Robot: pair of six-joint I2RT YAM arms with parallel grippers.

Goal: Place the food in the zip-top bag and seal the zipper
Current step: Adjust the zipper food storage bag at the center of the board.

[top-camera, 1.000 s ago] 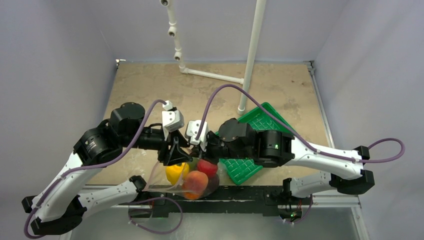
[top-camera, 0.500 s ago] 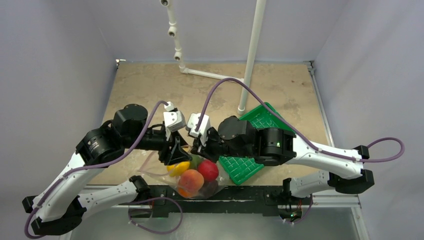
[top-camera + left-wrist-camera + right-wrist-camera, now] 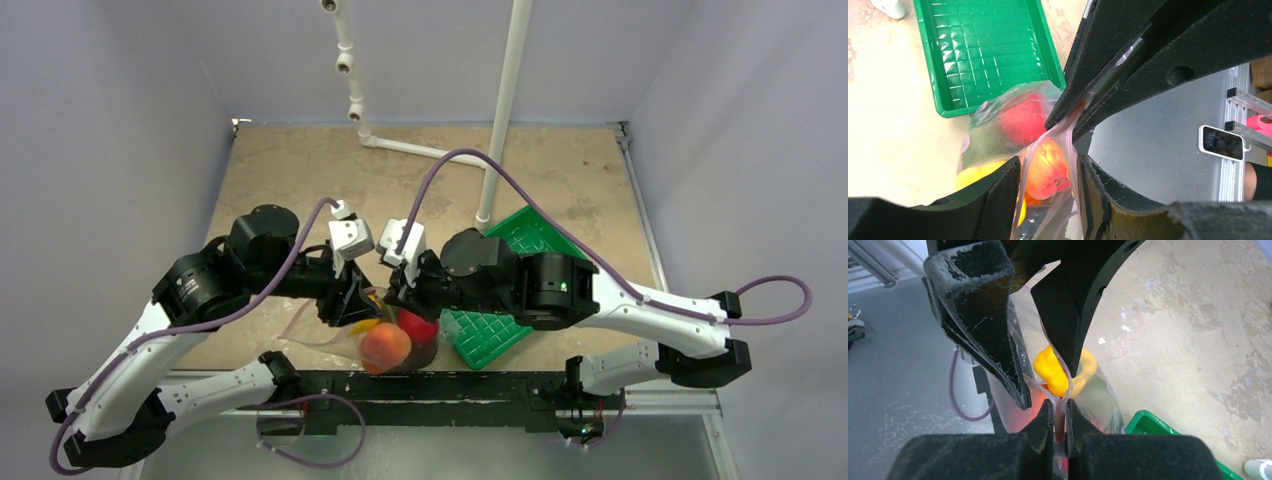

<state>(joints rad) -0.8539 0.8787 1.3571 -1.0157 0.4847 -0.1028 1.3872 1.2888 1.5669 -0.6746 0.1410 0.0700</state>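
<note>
The zip-top bag (image 3: 400, 352) hangs between my two grippers above the table's near edge. Through its clear plastic I see food: a peach (image 3: 385, 346), a red tomato (image 3: 420, 325) and a yellow pepper (image 3: 1053, 372). My right gripper (image 3: 1059, 407) is shut on the pink zipper (image 3: 1068, 145) at one end of the mouth. My left gripper (image 3: 1048, 165) straddles the mouth a little further along, open. Its two fingers (image 3: 1000, 200) stand apart, with the zipper's two strips spread between them and the peach (image 3: 1048, 167) showing below. In the top view the left gripper (image 3: 362, 305) and the right gripper (image 3: 395, 298) nearly touch.
A green ribbed tray (image 3: 495, 335) lies on the table just right of the bag, under the right arm. A white pole (image 3: 505, 110) stands behind it. A black rail and a metal shelf with a phone (image 3: 1220, 142) run below the near edge.
The right gripper has shifted a little away from the near edge. The food has bunched closer beneath the grippers, and the left jaws have narrowed slightly round the bag's mouth.
</note>
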